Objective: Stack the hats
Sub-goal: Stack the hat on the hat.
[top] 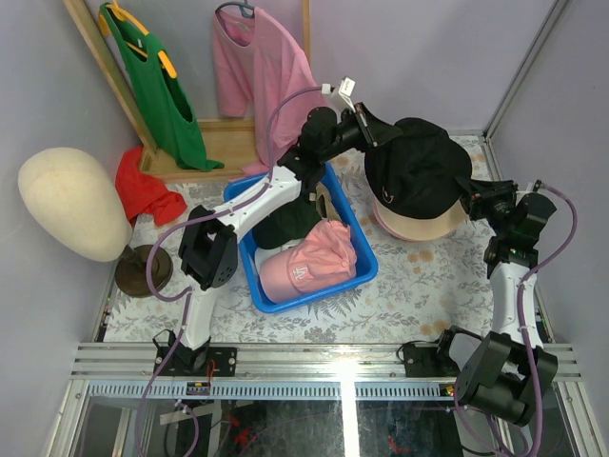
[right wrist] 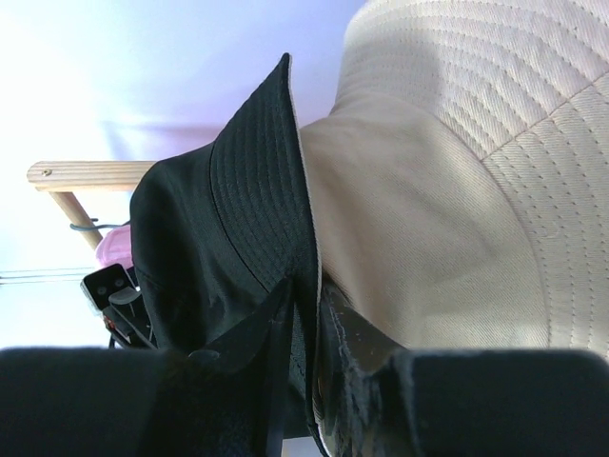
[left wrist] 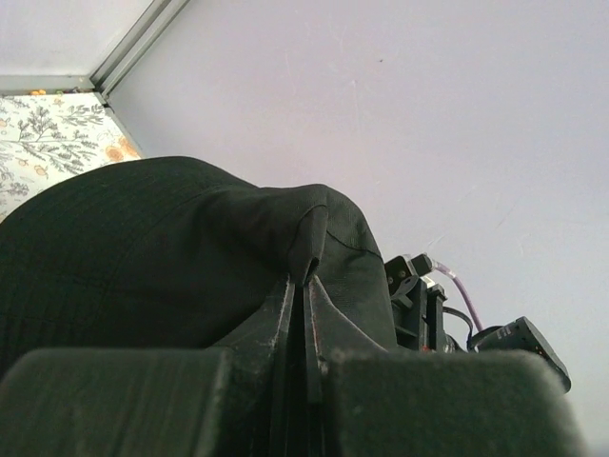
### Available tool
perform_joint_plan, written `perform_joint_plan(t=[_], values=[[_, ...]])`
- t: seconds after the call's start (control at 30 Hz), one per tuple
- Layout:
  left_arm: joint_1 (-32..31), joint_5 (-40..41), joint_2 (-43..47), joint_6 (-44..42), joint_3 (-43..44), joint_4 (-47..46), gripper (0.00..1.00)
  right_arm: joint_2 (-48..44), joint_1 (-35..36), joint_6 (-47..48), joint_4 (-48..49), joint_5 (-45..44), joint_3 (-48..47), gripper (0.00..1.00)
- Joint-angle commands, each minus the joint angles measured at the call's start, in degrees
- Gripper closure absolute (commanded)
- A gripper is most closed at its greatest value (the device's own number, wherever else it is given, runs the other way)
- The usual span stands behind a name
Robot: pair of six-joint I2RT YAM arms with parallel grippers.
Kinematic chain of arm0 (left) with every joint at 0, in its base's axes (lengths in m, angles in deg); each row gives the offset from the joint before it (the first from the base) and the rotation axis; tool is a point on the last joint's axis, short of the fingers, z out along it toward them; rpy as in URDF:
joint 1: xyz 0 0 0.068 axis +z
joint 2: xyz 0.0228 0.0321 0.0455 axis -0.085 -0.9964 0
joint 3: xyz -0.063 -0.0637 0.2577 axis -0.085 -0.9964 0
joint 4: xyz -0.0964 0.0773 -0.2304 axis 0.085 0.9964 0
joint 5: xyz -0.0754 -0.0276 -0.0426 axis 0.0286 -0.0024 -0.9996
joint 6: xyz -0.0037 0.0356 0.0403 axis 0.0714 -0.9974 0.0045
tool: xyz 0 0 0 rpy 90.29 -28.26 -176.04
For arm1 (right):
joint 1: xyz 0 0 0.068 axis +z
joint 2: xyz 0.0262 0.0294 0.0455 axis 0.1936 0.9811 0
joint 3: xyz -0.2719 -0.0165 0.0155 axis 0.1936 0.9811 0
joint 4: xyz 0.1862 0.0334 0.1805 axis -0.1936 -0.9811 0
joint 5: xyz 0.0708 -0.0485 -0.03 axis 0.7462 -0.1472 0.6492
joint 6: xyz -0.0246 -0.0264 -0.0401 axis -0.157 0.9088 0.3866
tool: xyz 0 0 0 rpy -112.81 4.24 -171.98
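We see the black bucket hat (top: 419,162) held up by both arms over the far right part of the worktop (top: 419,286), directly above a pale beige bucket hat (top: 419,227) that lies flat there, its brim showing from under the black one on the near side. The left gripper (top: 373,129) is clenched on the black hat's far left edge; in its wrist view a fold of the dark fabric (left wrist: 143,248) is pinched between the closed fingers (left wrist: 304,286). The right gripper (top: 468,190) is clamped on the brim at the right side, and its wrist view shows the black brim (right wrist: 200,219) squeezed between its fingers (right wrist: 303,305), with the pale hat (right wrist: 457,190) just beside it.

In the middle of the worktop stands a blue bin (top: 314,293) holding a pink cap (top: 309,262) at its near end and a dark green cap (top: 285,227) behind it. We cannot tell whether the black hat touches the pale one
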Motion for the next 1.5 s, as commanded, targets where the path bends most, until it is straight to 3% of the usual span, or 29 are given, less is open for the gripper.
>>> perform_joint_plan(t=[0.0,0.47,0.83,0.93,1.13,1.2,1.47], values=[[-0.30,1.11,1.29,-3.11,4.33,1.34,1.00,-1.11,-0.39,0.90,-0.07,-1.21,-3.41,0.78],[-2.11,0.89,-3.65,-8.02,15.32,13.81,1.00,-5.37,-0.38,2.36,-5.35,-4.83,-2.81,0.78],[-3.07,-0.44,-6.33,-8.46,17.44,18.81,0.99,-11.76,-0.38,6.02,-16.46,-14.61,-0.85,0.78],[-3.12,-0.67,-6.72,-7.72,16.88,18.84,0.89,-12.43,-0.39,6.09,-16.87,-14.86,1.45,0.78],[-2.94,3.58,-3.39,-6.45,11.90,17.01,0.45,-12.72,-0.42,6.91,-17.68,-15.27,2.53,0.78],[-2.63,5.55,-1.85,-5.49,9.68,15.94,0.36,-12.36,-0.38,7.08,-17.73,-15.05,2.38,0.78],[-0.82,11.67,3.86,-1.11,0.12,11.22,0.26,-11.23,-0.38,8.29,-18.22,-14.66,1.42,0.78]])
